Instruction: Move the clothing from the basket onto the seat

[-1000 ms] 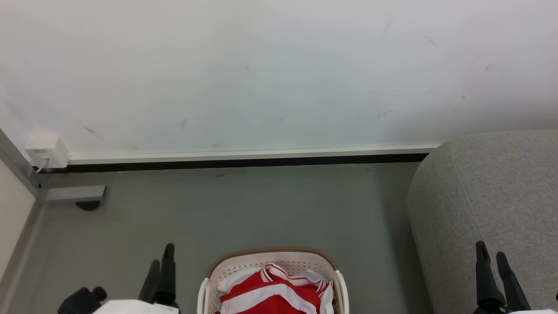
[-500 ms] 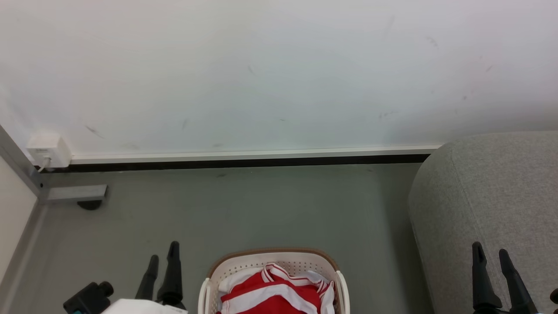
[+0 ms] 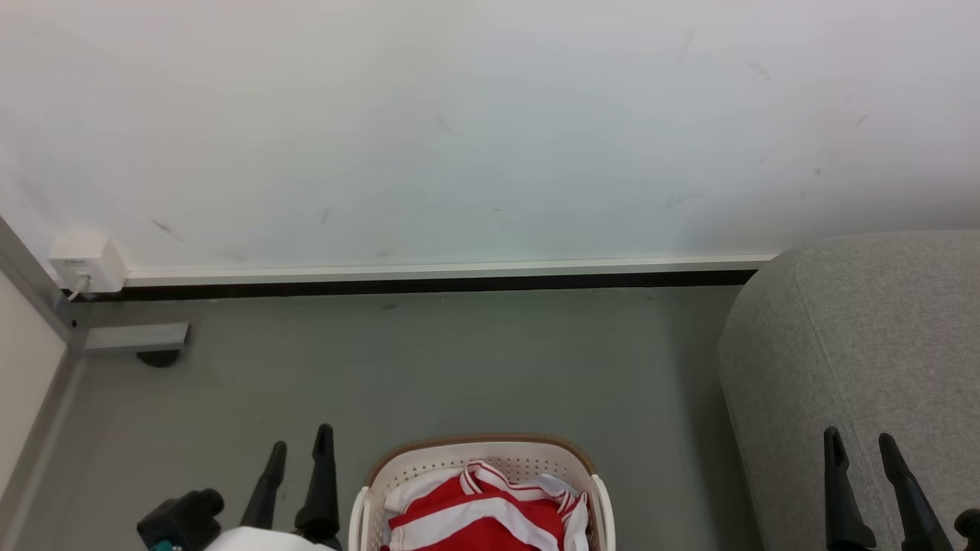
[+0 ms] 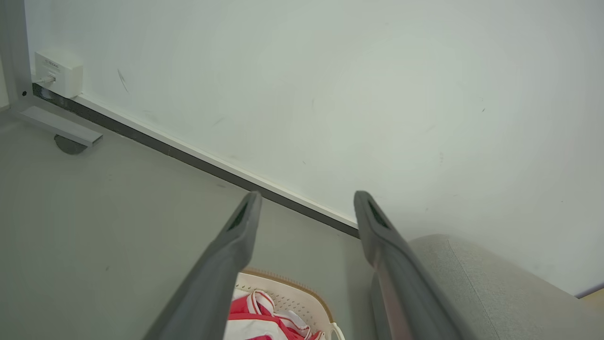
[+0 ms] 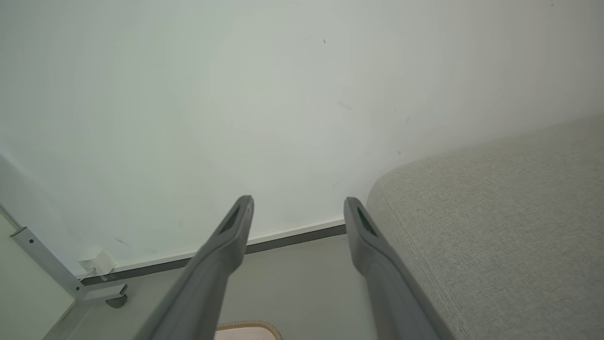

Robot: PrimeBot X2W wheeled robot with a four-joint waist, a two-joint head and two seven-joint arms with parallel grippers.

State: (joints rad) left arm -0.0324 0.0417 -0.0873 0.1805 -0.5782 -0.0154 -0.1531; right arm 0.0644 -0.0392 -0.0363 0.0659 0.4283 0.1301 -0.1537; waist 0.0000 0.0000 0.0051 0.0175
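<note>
The basket (image 3: pixel 429 468) stood on the grey floor (image 3: pixel 459 360) at the near middle of the scene, its brown rim toward the far wall (image 3: pixel 490 130) and its nearer half cut off by the bottom of the head view. The clothing (image 3: pixel 475 520) lay inside it, a rumpled red heap with white stripes and trim, reaching about to the rim at the near side. White fabric showed beside the red on the left, and I could not tell whether it belonged to the same garment. The seat (image 3: pixel 865 329) was at the right of the basket, apart from it with a strip of bare floor between, its rounded padded corner turned toward the far wall. The left gripper (image 3: pixel 301 438) hung over the floor just left of the basket, its two dark fingers spread apart with nothing between them; in the left wrist view the basket's far rim and a bit of the red cloth showed low between those fingers. The right gripper (image 3: pixel 860 436) was at the near right, over the seat's left edge, its fingers likewise parted and empty. Along the foot of the wall ran a white and black baseboard (image 3: pixel 444 272), with a small white box (image 3: pixel 84 260) at its far left end and a grey metal foot (image 3: pixel 134 337) just below.
</note>
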